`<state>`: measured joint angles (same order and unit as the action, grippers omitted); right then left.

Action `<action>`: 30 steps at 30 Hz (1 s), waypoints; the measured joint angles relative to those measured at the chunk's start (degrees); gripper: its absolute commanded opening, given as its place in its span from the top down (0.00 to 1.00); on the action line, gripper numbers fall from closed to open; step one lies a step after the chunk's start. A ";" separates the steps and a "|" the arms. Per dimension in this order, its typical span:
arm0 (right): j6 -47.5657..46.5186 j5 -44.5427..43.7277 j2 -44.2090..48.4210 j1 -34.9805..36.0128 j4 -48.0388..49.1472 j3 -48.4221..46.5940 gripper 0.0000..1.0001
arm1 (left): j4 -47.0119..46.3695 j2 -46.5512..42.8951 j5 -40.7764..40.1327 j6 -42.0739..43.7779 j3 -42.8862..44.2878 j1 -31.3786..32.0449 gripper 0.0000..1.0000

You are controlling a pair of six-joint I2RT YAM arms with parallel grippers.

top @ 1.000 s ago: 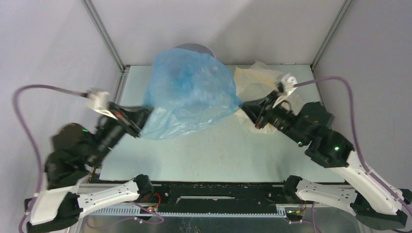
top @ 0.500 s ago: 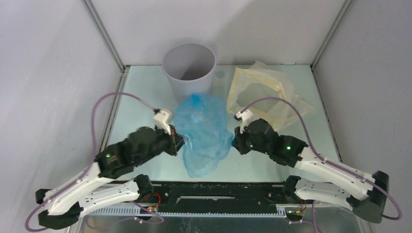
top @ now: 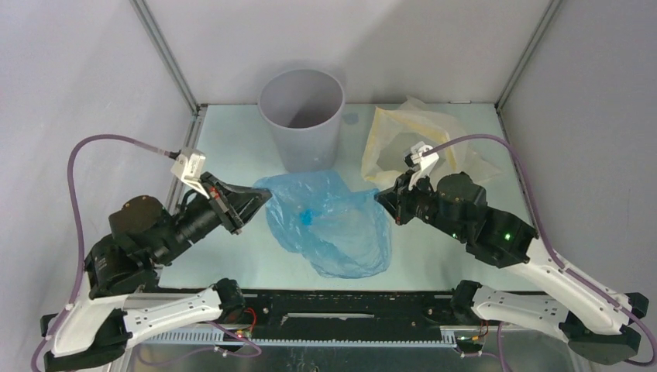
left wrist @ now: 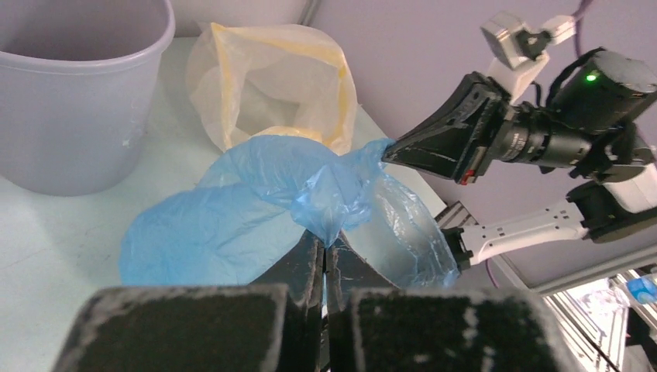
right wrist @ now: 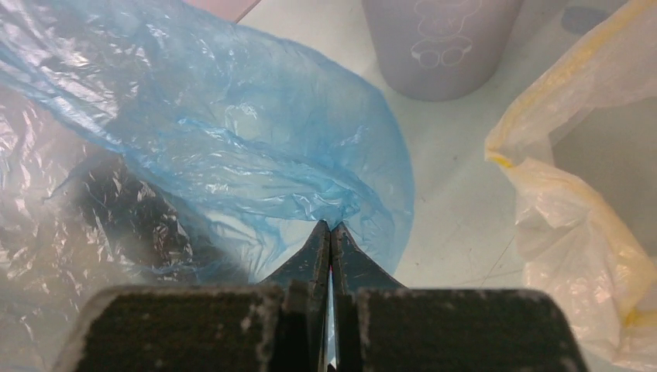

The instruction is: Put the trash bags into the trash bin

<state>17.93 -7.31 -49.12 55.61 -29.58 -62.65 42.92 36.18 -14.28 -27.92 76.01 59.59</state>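
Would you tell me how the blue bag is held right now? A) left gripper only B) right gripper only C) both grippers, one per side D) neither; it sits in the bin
C: the left gripper and the right gripper each pinch an edge of the blue bag, spread between them outside the trash bin.

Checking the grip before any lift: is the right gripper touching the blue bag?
Touching. The right wrist view shows the right gripper shut, its tips pinching the blue bag.
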 measured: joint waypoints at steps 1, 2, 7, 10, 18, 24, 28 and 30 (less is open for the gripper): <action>-0.39 -0.26 -0.28 -0.15 -0.22 -0.72 1.00 | 0.13 0.52 -0.55 0.15 0.44 0.00 1.00; -0.66 -0.52 -0.48 -0.37 -0.33 -1.31 1.00 | 0.26 1.20 -1.27 0.50 0.76 -0.04 1.00; -1.97 -1.25 -0.72 -2.01 -0.52 -3.34 1.00 | 1.22 4.92 -3.58 1.99 1.14 -1.49 1.00; -2.58 -1.88 -1.66 -3.08 -0.66 -5.03 1.00 | 1.53 7.23 -4.17 3.50 1.92 -4.28 1.00; -4.85 -3.04 -7.21 -4.50 1.70 -11.87 1.00 | 0.48 13.62 -3.91 8.33 14.88 -10.56 1.00; -6.43 -3.52 -11.72 -5.60 7.02 -20.41 1.00 | -1.86 19.28 -3.52 11.82 26.40 -12.50 1.00; -7.91 -4.55 -14.25 -6.62 13.51 -23.78 1.00 | -3.89 24.37 -5.35 14.86 33.31 -15.12 1.00; -8.46 -4.76 -16.28 -7.58 16.41 -25.57 1.00 | -6.29 26.51 -6.10 16.50 35.26 -17.22 1.00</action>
<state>9.47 -12.08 -65.41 48.03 -13.17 -88.23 36.62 62.70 -20.38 -11.42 111.26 42.37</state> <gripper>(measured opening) 0.007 0.003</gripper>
